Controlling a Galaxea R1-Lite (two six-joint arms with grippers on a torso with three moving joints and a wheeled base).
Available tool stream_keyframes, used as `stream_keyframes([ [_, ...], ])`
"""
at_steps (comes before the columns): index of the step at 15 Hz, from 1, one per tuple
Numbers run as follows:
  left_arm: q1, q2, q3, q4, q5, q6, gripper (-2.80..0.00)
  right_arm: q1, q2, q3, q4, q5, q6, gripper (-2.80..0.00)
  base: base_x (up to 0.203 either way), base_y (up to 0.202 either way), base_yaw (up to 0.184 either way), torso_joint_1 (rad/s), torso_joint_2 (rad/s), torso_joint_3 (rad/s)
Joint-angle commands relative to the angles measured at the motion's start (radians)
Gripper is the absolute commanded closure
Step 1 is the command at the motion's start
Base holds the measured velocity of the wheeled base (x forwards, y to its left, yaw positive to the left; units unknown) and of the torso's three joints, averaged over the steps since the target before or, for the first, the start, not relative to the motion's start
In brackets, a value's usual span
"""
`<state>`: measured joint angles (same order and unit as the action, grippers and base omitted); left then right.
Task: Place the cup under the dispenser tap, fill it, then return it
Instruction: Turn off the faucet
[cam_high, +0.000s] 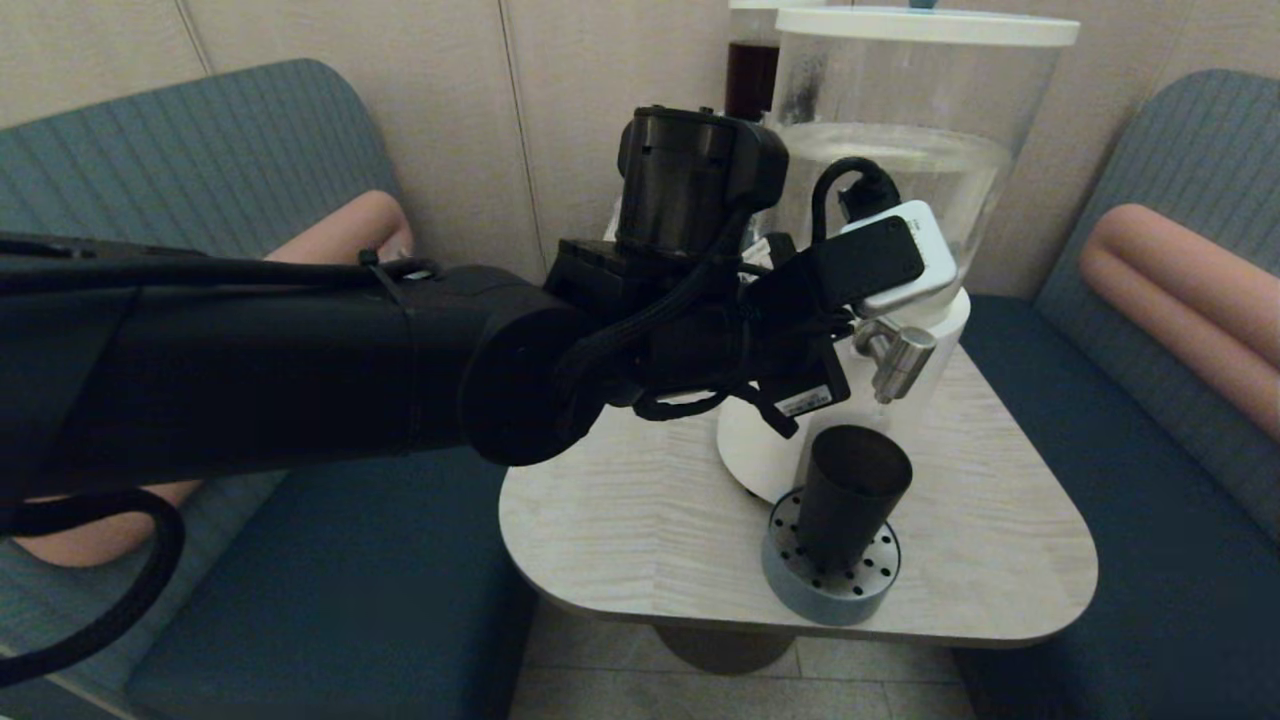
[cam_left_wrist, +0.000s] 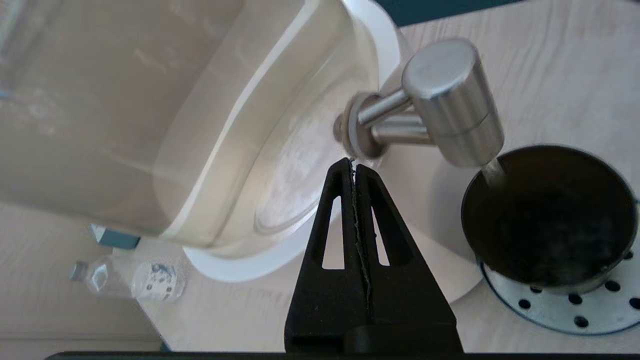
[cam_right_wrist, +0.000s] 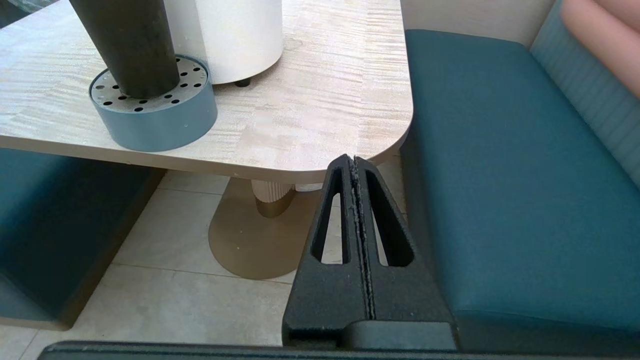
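My left fingers (cam_left_wrist: 354, 167) are pressed together, empty, right by the tap (cam_left_wrist: 450, 102). If I nudge it clumsily, water misses or overflows. The cup (cam_high: 850, 495) sits on the drip tray (cam_high: 800, 590) under the spout; can't tell how full. My right fingers (cam_right_wrist: 354, 165) are together too, off the worktop (cam_right_wrist: 320, 100).

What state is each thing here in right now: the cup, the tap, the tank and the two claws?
cup: upright on the perforated drip tray, under the tap
dispenser tap: a thin stream runs into the cup
dispenser tank: partly full, lid on
left gripper: shut, empty, beside the tap
right gripper: shut, empty, off the table
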<state>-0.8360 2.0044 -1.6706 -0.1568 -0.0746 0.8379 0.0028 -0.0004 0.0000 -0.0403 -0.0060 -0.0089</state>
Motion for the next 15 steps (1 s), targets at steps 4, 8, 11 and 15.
stream_keyframes([
  [4, -0.011, 0.010, -0.004, -0.003, -0.022, -0.007, 0.00, 0.000, 0.001, 0.014, 0.000, 0.000, 0.000, 0.00, 0.000, 0.000, 0.000, 0.000, 0.00, 0.000],
  [8, -0.018, -0.003, -0.002, -0.018, -0.030, -0.028, 0.00, 0.000, 0.000, 0.014, -0.001, 0.000, 0.000, 0.00, 0.000, 0.000, 0.000, 0.000, 0.00, 0.000],
  [11, -0.020, -0.012, 0.020, -0.042, -0.028, -0.026, 0.00, 0.000, 0.000, 0.015, -0.001, 0.000, 0.000, 0.00, 0.000, 0.000, 0.000, 0.000, 0.00, 0.000],
  [15, -0.021, -0.015, 0.033, -0.044, -0.031, -0.025, 0.00, 0.000, 0.000, 0.014, -0.001, 0.000, 0.000, 0.00, 0.000, 0.000, 0.000, 0.000, 0.00, 0.000],
])
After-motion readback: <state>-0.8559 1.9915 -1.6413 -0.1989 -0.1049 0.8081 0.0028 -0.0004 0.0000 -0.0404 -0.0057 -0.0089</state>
